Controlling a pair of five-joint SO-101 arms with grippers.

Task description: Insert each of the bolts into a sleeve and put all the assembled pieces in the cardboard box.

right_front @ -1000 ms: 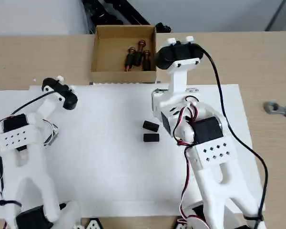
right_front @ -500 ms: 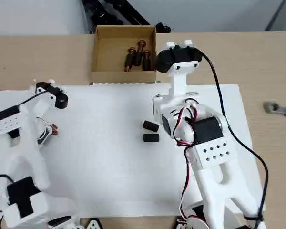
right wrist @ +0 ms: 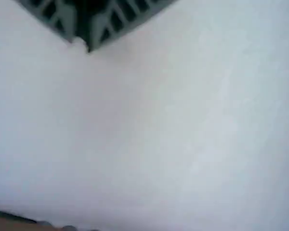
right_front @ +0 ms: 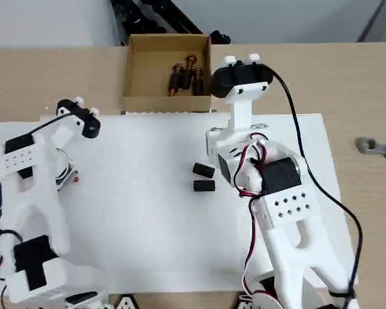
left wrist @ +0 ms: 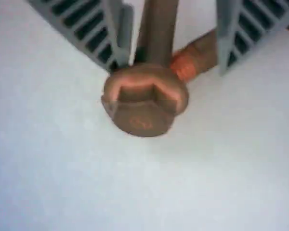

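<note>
In the left wrist view a brown hex-head bolt (left wrist: 144, 103) lies on the white sheet between the fingers of my left gripper (left wrist: 172, 65), which is open; one finger (left wrist: 111, 38) is against the shank, the other stands apart. A second bolt (left wrist: 197, 55) lies beside it. In the high view the left gripper (right_front: 65, 175) is low at the sheet's left side. Two black sleeves (right_front: 204, 170) (right_front: 204, 186) lie mid-sheet, just beside the right arm. My right gripper (right wrist: 86, 43) is shut over bare sheet. The cardboard box (right_front: 138, 71) holds several assembled pieces (right_front: 186, 76).
The white sheet (right_front: 148, 232) covers most of the table in front of the arms. A metal tool (right_front: 376, 147) lies on the wood at the far right. Dark clutter sits behind the box, beyond the table edge.
My left arm has swung toward the left edge of the sheet, then shifted slightly back to the right. The right arm, sleeves and box stay put.
</note>
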